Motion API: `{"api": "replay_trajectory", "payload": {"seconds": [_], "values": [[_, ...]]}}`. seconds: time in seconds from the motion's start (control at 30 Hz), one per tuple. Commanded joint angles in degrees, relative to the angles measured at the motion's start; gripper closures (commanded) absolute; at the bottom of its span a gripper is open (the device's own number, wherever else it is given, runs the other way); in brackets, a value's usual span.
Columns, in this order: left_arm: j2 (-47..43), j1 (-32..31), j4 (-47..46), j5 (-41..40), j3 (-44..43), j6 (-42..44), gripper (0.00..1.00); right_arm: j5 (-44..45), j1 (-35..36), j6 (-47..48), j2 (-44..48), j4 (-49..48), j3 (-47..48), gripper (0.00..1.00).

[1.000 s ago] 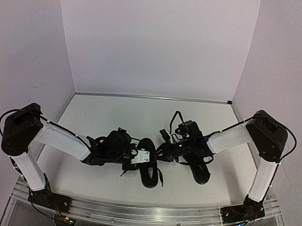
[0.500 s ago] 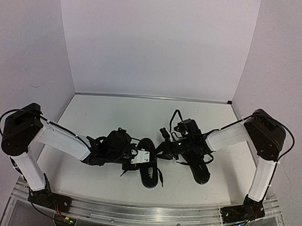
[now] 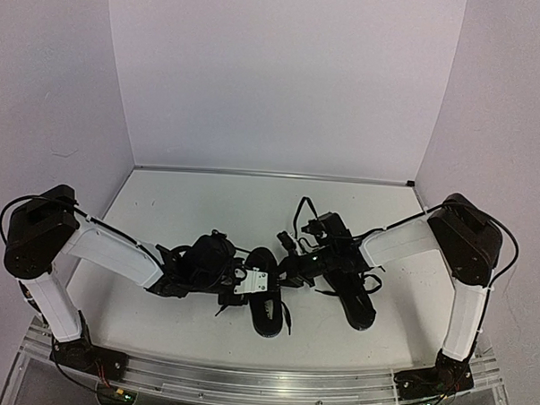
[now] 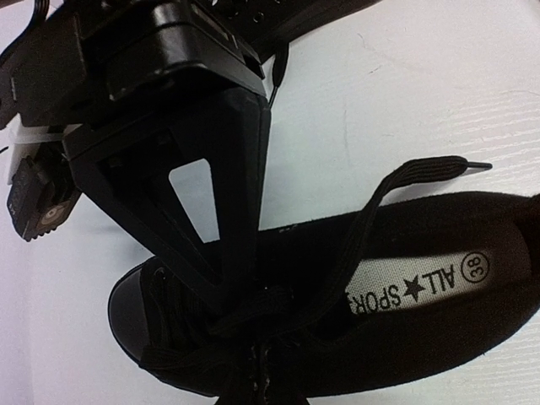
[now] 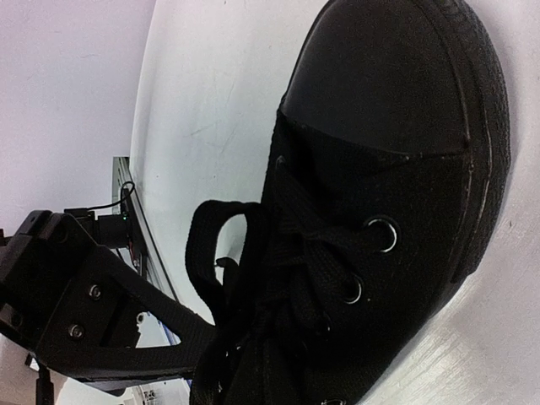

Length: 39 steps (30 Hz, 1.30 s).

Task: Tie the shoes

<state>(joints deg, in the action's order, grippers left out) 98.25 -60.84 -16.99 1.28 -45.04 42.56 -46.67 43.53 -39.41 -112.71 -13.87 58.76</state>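
Nearest me, the metal rail (image 3: pixel 244 378) carries both arm bases at the edge of the white worktop (image 3: pixel 207 209). Just beyond it the two black shoes lie side by side, a little apart: the left shoe (image 3: pixel 269 317) with its white insole label (image 3: pixel 253 281) showing, and the right shoe (image 3: pixel 359 307) partly under the right arm. The left pincer (image 3: pixel 234 275) is pressed together, its tip down among the left shoe's laces (image 4: pixel 253 354) beside the label. One loose lace end (image 4: pixel 422 171) trails onto the worktop, and I cannot tell whether a strand is pinched. A touch farther back, the right pincer (image 3: pixel 291 262) sits at the left shoe's laces, also pressed together, with a lace loop (image 5: pixel 207 245) standing at its tip. I cannot tell if it grips that loop. Behind everything the worktop runs to the pale back wall (image 3: pixel 275 77).
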Motion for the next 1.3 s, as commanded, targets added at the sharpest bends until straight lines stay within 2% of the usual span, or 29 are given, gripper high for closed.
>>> {"api": "replay_trajectory", "payload": {"seconds": [0.0, 0.63, 1.03, 1.27], "values": [[1.40, -0.25, -1.41, -0.57, -2.78, 0.93, 1.00, -2.72, 0.51, 0.57, 1.44, -0.37, 0.59, 0.98], [0.67, -0.24, -1.90, -0.49, -2.50, 1.43, 1.00, -2.59, 0.16, -3.39, 4.84, -6.32, -2.85, 0.96], [1.32, -0.57, -2.61, -1.29, -2.68, 1.88, 1.00, -2.27, -0.20, -5.03, 2.60, -7.42, -3.59, 0.96], [1.85, -0.57, -2.22, -3.44, -3.08, 2.32, 1.00, -3.51, -0.55, -5.56, 2.38, -7.13, -3.33, 0.79]]}}
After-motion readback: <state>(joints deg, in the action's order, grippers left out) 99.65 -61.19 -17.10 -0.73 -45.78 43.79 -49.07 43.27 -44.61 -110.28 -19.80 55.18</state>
